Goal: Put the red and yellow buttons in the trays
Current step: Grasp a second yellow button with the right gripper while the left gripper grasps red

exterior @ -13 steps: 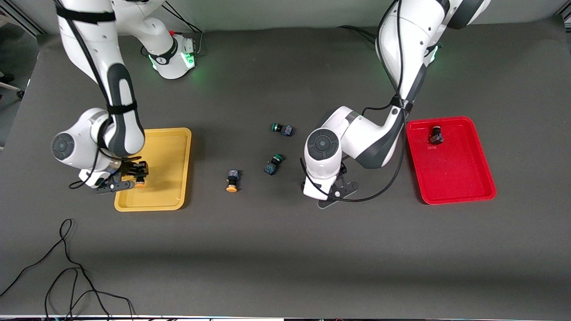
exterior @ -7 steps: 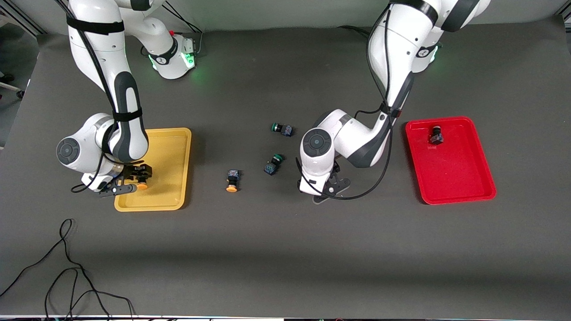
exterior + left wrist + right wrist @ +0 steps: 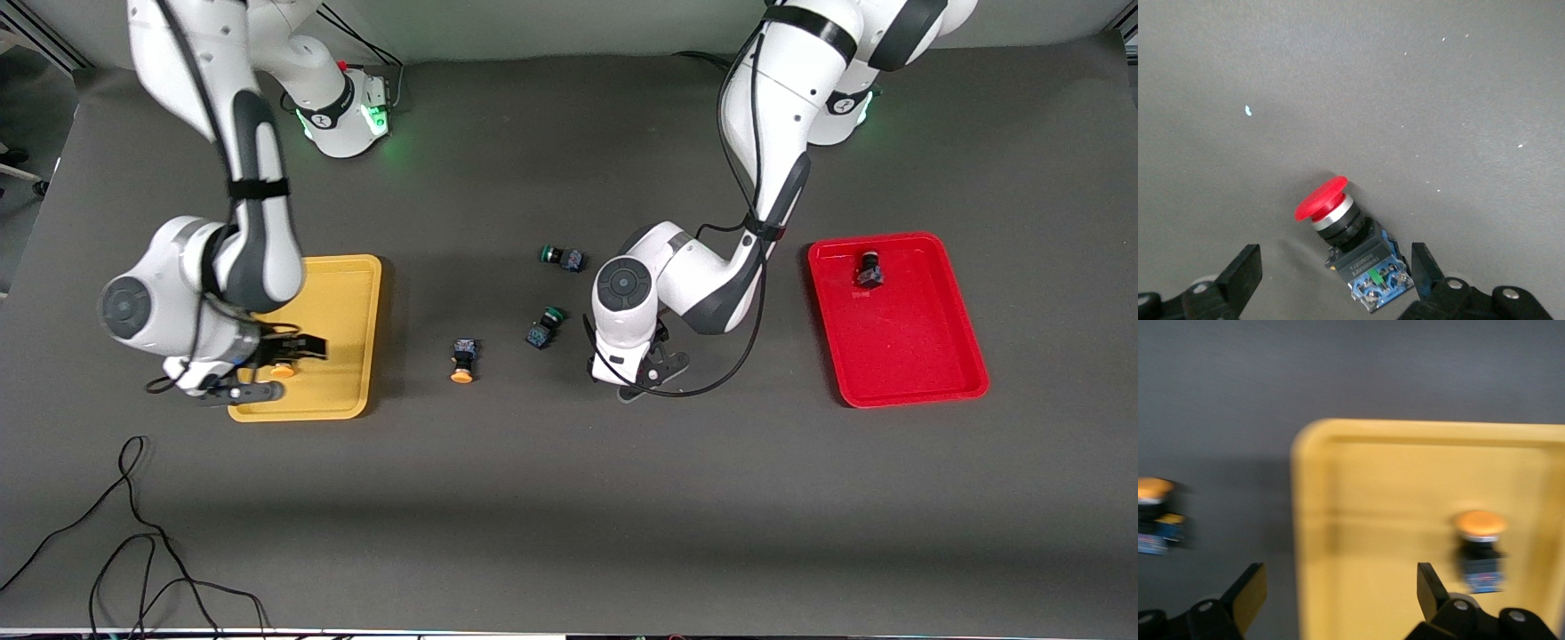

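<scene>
Right claw (image 3: pixel 277 366) has just spread apart, leaving a yellow button (image 3: pixel 283 369) in the yellow tray (image 3: pixel 347 302); left claw (image 3: pixel 647 378), apart, straddles a red button (image 3: pixel 1338 217).

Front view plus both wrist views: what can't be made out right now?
- Red button on the table: hidden in the front view by the left arm; only the left wrist view shows it.
- Left gripper: largely covered by its own wrist in the front view.
- Button in the red tray: cap colour too small to read.
- Right wrist view: motion-blurred; yellow button detail lost.
</scene>
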Motion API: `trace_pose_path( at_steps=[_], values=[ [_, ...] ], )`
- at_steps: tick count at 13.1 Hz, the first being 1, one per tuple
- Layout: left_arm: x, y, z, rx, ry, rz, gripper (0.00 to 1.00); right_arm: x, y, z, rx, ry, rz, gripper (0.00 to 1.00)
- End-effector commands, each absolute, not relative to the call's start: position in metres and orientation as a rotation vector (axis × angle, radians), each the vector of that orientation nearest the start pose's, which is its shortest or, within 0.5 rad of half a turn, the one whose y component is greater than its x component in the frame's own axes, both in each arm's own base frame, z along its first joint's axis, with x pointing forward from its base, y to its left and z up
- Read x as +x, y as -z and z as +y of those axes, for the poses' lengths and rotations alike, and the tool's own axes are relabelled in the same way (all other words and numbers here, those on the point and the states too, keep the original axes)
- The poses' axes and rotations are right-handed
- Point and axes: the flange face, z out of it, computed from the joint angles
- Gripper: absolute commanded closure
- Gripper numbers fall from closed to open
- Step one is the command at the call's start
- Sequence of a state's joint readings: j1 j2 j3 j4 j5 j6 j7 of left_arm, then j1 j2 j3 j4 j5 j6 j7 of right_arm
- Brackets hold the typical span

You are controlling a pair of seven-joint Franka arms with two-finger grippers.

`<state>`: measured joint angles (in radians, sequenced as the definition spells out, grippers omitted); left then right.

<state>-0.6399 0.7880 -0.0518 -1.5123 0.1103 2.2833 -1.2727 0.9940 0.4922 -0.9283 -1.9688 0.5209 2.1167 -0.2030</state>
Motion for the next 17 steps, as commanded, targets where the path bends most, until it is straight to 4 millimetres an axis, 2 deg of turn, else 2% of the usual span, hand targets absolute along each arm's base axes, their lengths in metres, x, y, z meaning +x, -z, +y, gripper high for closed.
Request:
trace_pose_path(
  at_steps=[1, 3, 4, 5, 6, 7, 9, 10, 11, 12, 13, 15, 17],
  values=[
    [0.552, -0.189, -0.444, -2.996, 0.094, -0.802, 0.01, 0.578, -0.294, 0.187, -3.135, -0.095, 0.193, 0.0],
    [0.552, -0.18, -0.445, -3.009, 0.101, -0.796, 0.07, 0.559, -0.266, 0.253, -3.082, -0.062, 0.332, 0.0],
    [0.55, -0.177, -0.446, -3.007, 0.096, -0.787, 0.14, 0.552, -0.248, 0.273, -3.071, -0.028, 0.357, 0.0],
    [0.551, -0.177, -0.446, -3.009, 0.094, -0.773, 0.34, 0.547, -0.223, 0.286, -3.068, 0.006, 0.369, 0.0],
    [0.551, -0.177, -0.445, -3.01, 0.089, -0.752, 0.76, 0.543, -0.203, 0.292, -3.054, 0.016, 0.4, 0.0],
    [0.55, -0.178, -0.446, -3.008, 0.085, -0.752, 1.0, 0.539, -0.189, 0.295, -3.054, 0.018, 0.412, 0.0],
    [0.556, -0.185, -0.441, -3.008, 0.093, -0.767, 1.0, 0.539, -0.184, 0.294, -3.061, 0.026, 0.407, 0.02],
    [0.558, -0.187, -0.439, -3.005, 0.095, -0.768, 1.0, 0.541, -0.184, 0.29, -3.061, 0.024, 0.416, 0.18],
    [0.563, -0.194, -0.434, -2.987, 0.083, -0.753, 1.0, 0.542, -0.184, 0.289, -3.061, 0.025, 0.415, 0.59],
    [0.573, -0.205, -0.426, -2.976, 0.069, -0.73, 1.0, 0.542, -0.185, 0.289, -3.061, 0.024, 0.409, 0.85],
    [0.585, -0.221, -0.412, -2.962, 0.046, -0.706, 1.0, 0.543, -0.187, 0.29, -3.057, 0.023, 0.402, 0.95],
    [0.602, -0.262, -0.379, -2.961, 0.007, -0.628, 1.0, 0.543, -0.194, 0.293, -3.045, 0.025, 0.395, 0.98],
    [0.608, -0.298, -0.348, -2.948, -0.056, -0.539, 1.0, 0.543, -0.219, 0.294, -3.016, -0.04, 0.384, 0.98]
  ],
)
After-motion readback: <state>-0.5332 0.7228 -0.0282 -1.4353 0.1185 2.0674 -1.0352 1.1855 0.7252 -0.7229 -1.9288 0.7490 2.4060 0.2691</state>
